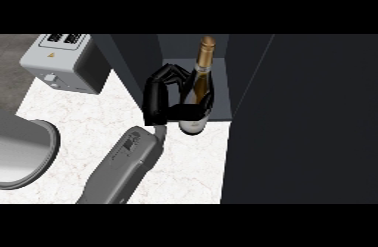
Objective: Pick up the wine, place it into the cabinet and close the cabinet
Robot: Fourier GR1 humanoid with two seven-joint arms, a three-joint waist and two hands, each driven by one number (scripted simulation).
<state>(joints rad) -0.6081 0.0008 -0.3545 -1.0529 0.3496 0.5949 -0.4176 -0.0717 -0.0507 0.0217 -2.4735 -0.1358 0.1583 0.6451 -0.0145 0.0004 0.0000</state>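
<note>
Holding the wine (198,88) by its body, the left hand (156,98) was clamped on the bottle, with the fingers (168,71) curled round its far side and the thumb across the lower part. The bottle stood almost upright in the open mouth of the cabinet (139,58), its gold neck toward the dark inside and its base just at the front edge, next to the marble counter (74,126). I could not tell if the base touched anything. The cabinet door (310,116) stood open at the right, near the bottle. The right hand was not visible. In my judgement the placing was under way but not finished, and several things could go wrong. If the hand opened here, the base might sit only partly on the edge and the bottle could tip outward. The fingers behind the bottle could drag it forward when they withdraw. A bottle left too far forward would stop the door from closing. A toaster (63,61) stood well apart at the left.
</note>
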